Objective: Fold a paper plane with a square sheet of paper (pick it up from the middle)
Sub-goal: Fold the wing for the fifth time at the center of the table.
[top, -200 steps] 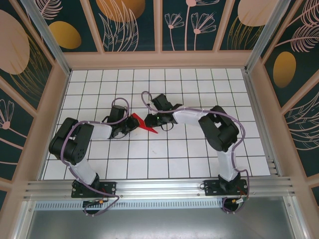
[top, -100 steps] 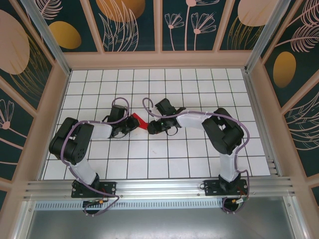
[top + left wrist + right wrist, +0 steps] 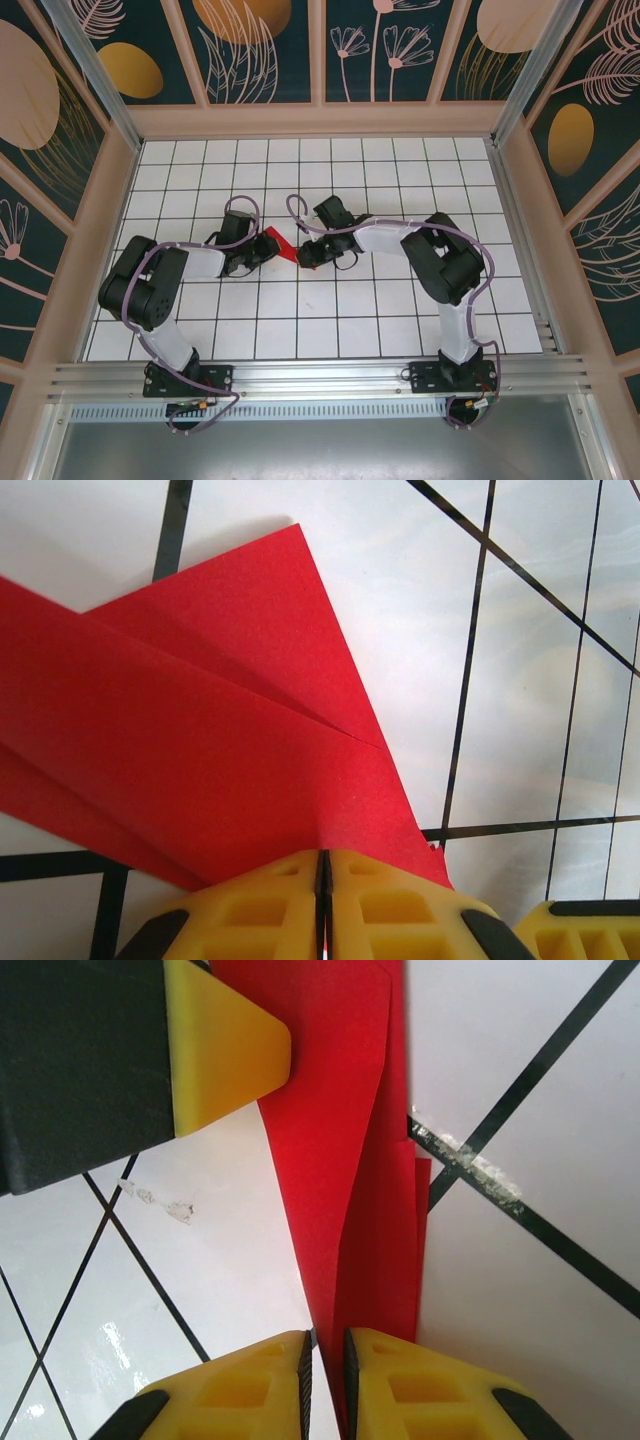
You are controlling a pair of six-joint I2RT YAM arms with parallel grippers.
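Bright red all over on the folded paper (image 3: 200, 750), plain, without print. White and glossy on the table (image 3: 400, 320), crossed by thin black lines into a grid of squares. Yellow on the fingers (image 3: 260, 910) of the left gripper (image 3: 322, 858) and of the right gripper (image 3: 325, 1340), with black behind the yellow. Black and pale grey on the arms (image 3: 160, 285), wound with purple cables (image 3: 240, 205). Dark teal on the walls (image 3: 260, 60), patterned with peach leaves, flowers and orange ovals, framed in tan strips. Silver on the rail (image 3: 320, 375) along the table's near edge.
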